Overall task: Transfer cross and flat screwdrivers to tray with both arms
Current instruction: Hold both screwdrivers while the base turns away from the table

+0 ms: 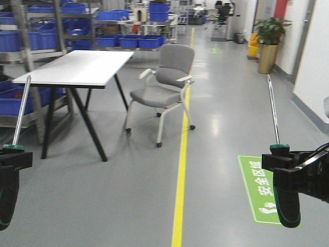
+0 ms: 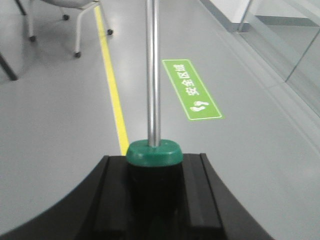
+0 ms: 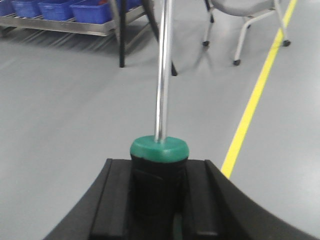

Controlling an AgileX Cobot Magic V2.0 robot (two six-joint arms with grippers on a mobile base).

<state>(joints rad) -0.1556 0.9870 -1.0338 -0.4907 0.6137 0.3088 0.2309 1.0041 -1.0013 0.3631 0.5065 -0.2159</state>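
Nearest the camera, well to the left of the yellow floor line (image 1: 180, 170), the left gripper (image 1: 13, 157) is clamping the black handle of one screwdriver (image 1: 21, 110) just below its green collar. The steel shaft is rising and tilting slightly toward the line. Well to the right of the line, the right gripper (image 1: 286, 163) is gripping the second screwdriver (image 1: 273, 109) likewise, its shaft also leaning toward the line. In both wrist views the black fingers (image 2: 112, 200) are pressing against either side of a handle. Whether either tip is cross or flat cannot be told. Right of the line, a green floor sign (image 1: 261, 189) is lying beneath the right gripper. Farther off, a grey chair (image 1: 163, 85) is standing just left of the line. A white table (image 1: 82, 67) is standing farther left, and blue bins (image 1: 128, 41) are sitting on shelving beyond it.
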